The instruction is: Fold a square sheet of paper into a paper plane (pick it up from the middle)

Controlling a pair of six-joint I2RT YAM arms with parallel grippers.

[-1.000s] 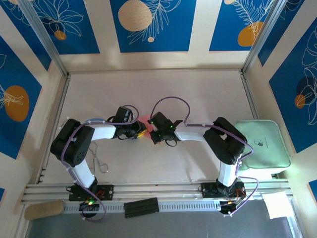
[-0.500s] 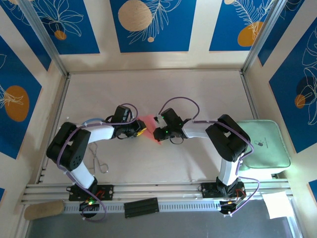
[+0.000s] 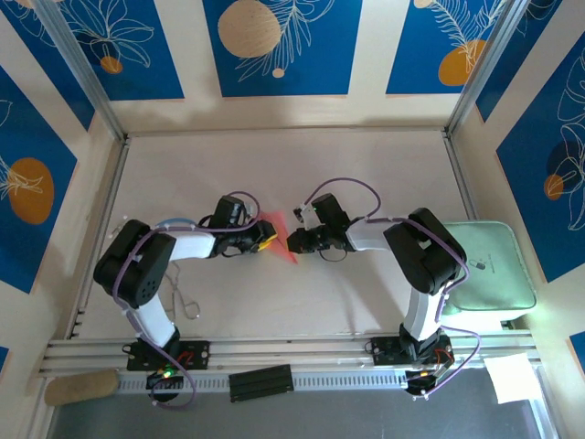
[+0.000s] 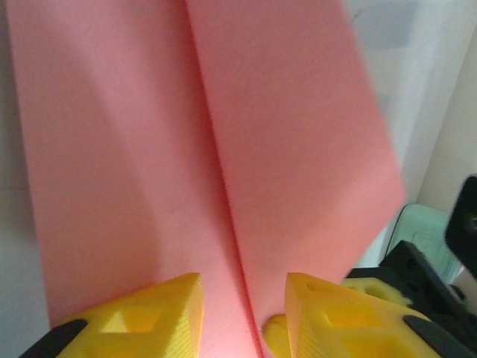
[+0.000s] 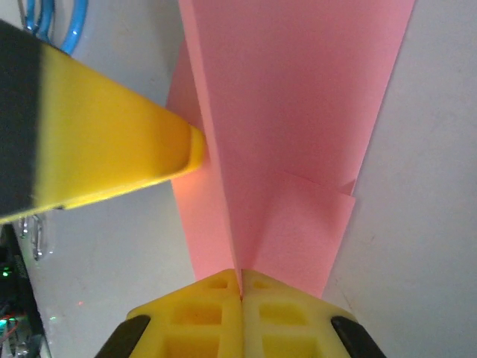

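Blue leaf-print panels wall in a pale surface (image 3: pixel 366 174). Near its middle, slightly toward the near edge, the pink sheet (image 3: pixel 278 240) is held between the two arms, folded along a centre crease with a small extra flap at the right-hand end.

The right gripper (image 3: pixel 294 243) has its fingers clenched tight on that crease. The left gripper (image 3: pixel 262 241) comes in from the opposite end with its fingers (image 4: pixel 149 313) parted, straddling the ridge and not pinching it – though one tip touches the paper's flank in the right wrist view.

I'd judge the step to be taking hold of the fold from both ends. The left fingers should close squarely on the ridge with the layers lined up, then pull along the crease, never across it – paper this thin would buckle.

The wrists are nearly nose to nose, so there is little slack between them. Toward the far edge the surface lies open, and the pale green pad (image 3: pixel 484 265) sits well apart at the right edge.
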